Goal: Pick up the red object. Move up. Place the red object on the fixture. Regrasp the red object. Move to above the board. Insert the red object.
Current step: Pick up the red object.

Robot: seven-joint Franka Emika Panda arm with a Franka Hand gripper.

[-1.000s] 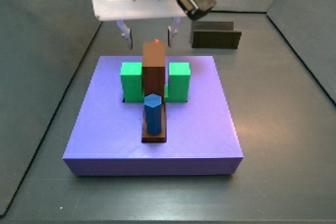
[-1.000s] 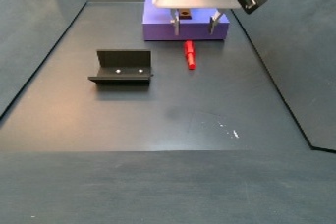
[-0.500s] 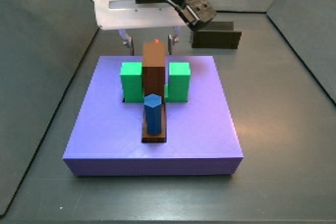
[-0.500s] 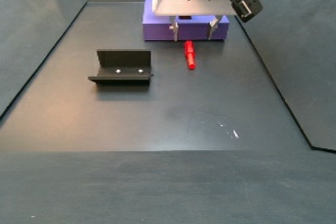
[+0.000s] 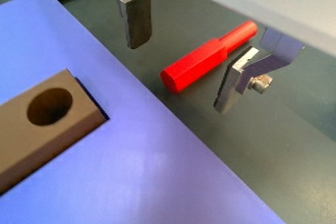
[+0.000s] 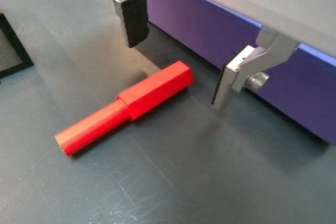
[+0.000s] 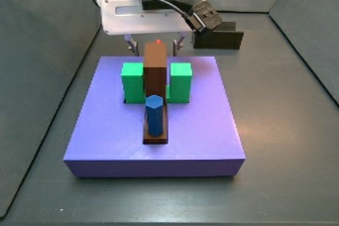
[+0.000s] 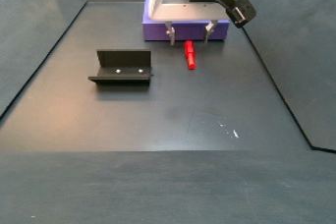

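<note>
The robot's two-finger hand [image 6: 178,61] is spread wide w/ nothing between the silver plates, hanging low over the near end of the small bright red stubby peg [image 6: 125,120], which lies flat on the dark grey surface [image 8: 171,120] just beside the edge of the large flat purple square slab, i.e. the board [image 6: 250,51]. In a side view the hand [image 8: 188,33] sits top centre of frame, the red peg [image 8: 190,54] just below it, pointing toward the viewer. The small dark open-topped fixture [image 8: 121,68] is left of centre, well apart from the peg. Step in hand, as I judge it: pick-up, not yet closed. In a wrist view the peg [image 5: 210,56] is between the fingers [image 5: 137,19] but angled to them and closer to one pad, so the wrist prob. needs a small turn and sideways shift to get the pads square on the long flat sides before closing. Go down till the pads straddle the thicker part, w/o scraping the surface. Watch the board wall: one finger is near it, so keep a gap to avoid a bump. Close gently; peg looks light and hard and could skid or rotate if pinched off-centre. Then lift straight up.
</note>
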